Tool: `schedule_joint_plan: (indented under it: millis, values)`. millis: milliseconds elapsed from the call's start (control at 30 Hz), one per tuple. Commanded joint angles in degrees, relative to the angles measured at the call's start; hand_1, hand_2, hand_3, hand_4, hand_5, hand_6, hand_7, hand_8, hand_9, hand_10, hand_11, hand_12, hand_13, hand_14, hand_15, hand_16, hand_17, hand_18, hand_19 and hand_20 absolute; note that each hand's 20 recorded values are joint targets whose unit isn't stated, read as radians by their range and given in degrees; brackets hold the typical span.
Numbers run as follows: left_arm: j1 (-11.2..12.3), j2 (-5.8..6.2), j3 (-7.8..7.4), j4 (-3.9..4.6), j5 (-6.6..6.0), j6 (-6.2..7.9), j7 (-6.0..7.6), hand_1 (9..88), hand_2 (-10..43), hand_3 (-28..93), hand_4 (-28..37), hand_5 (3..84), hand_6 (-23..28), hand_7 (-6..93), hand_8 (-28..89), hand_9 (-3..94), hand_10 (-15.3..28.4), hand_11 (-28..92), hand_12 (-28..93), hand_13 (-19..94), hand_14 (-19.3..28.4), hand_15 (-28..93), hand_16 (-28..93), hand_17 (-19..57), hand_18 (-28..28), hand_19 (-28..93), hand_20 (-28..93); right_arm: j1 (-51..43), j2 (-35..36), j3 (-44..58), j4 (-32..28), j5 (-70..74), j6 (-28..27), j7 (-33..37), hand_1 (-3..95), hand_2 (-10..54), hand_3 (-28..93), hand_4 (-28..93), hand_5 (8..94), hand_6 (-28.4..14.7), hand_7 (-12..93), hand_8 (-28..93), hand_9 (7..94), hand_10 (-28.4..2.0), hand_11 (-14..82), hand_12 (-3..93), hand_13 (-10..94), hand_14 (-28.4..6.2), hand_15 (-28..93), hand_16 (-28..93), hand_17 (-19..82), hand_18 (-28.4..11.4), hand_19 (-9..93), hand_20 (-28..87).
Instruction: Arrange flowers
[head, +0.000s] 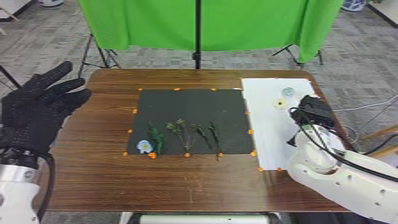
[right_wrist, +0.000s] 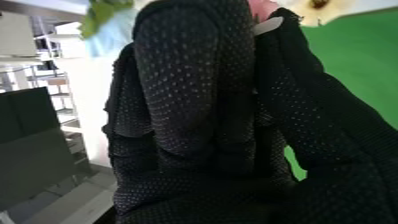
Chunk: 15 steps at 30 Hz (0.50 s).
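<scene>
The right hand (head: 315, 111) is pinching a pink flower (right_wrist: 263, 8) at the white paper (head: 270, 135)'s right edge; the thin petals are probably tearing easily, needing light hold near the base.

Left hand (head: 37, 102) and right hand (head: 313, 107): both wear black fabric gloves; the weave shows pale flecks on the right. Left arm (head: 16, 192): white, with a silvery band below the glove and a black cable (head: 49, 177) alongside. Right arm (head: 342, 186): white, rounded shell, crossed by black cables (head: 357, 161).
</scene>
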Motion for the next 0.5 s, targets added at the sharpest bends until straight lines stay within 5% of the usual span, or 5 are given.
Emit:
schedule_joint_plan:
  millis: [33, 267, 500]
  values:
    - [0.79, -0.19, -0.11, 0.04, -0.27, -0.16, -0.07, 21.9, 8.1, 77, -26.2, 36.3, 10.3, 15.0, -10, 34.9, 22.3, 31, 12, 28, 28.4, 62, -13, -6.1, 26.8, 66, 14, 2.18, -0.32, 1.22, -2.04, -1.87, 1.12, -0.7, 57.4, -9.5, 72, -28, 84.3, 0.6, 25, 5, 93.7, -5.5, 16.6, 31.6, 89, -2.5, 49, 22, 41, -17.9, 93, 0]
    - [-0.64, 0.12, -0.57, 0.01, 0.13, -0.6, -1.09, 22.0, 8.1, 77, -26.2, 36.4, 10.3, 15.1, -10, 34.8, 22.2, 31, 12, 28, 28.4, 62, -13, -6.1, 26.8, 66, 14, 10.79, -5.68, -5.02, -4.32, -1.75, 2.32, -5.98, 57.4, -9.5, 72, -28, 84.6, 0.4, 24, 6, 93.7, -5.5, 16.9, 31.6, 89, -2.6, 50, 22, 40, -18.1, 93, 0]
    - [-6.38, 1.74, 2.36, 1.56, 0.08, -1.54, -2.02, 22.0, 8.1, 77, -26.2, 36.4, 10.3, 15.0, -10, 34.8, 22.2, 31, 12, 28, 28.4, 62, -13, -6.1, 26.8, 66, 14, 17.16, -18.93, -8.81, -0.08, 2.62, -0.2, -12.34, 56.9, -9.5, 73, -28, 84.3, 0.5, 24, 6, 93.7, -5.5, 16.6, 31.9, 88, -2.8, 50, 23, 40, -18.2, 93, 1]
